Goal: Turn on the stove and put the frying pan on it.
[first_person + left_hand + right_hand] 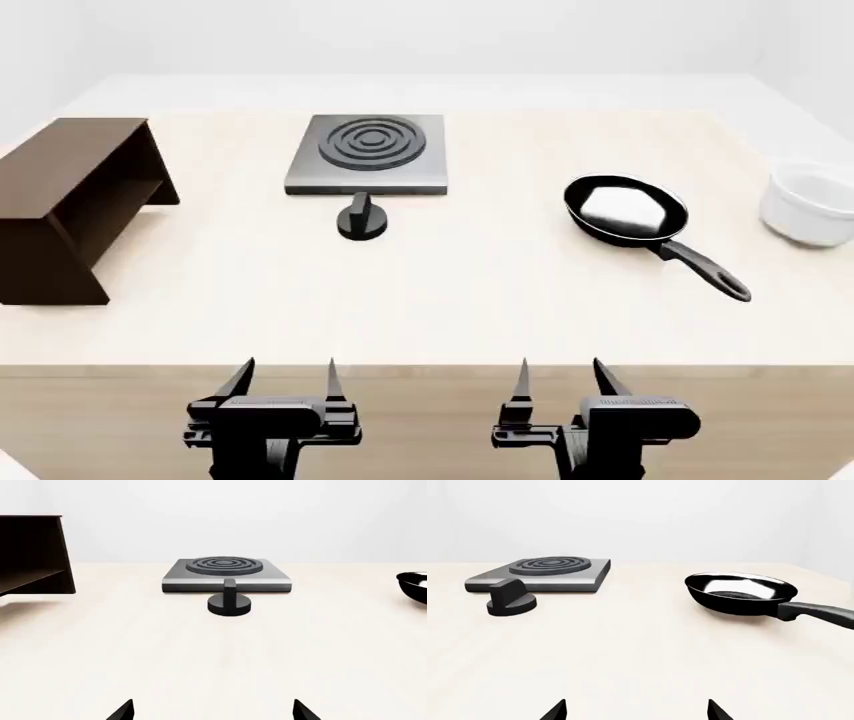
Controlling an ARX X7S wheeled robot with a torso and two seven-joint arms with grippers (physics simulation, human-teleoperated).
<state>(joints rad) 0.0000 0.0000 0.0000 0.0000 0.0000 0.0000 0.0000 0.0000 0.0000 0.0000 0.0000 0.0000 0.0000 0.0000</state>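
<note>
Pale wooden table (467,300), white walls

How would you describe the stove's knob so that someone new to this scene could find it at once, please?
Start at the pale table and find the stove, a square grey plate with concentric rings at the far centre. Just in front of its near edge sits the knob, apart from the plate. It is the only small round black disc with a raised grip bar, far smaller than the frying pan.

Frying pan (625,211) sits right of stove (367,153), seemingly near a white bowl (809,205)
</note>
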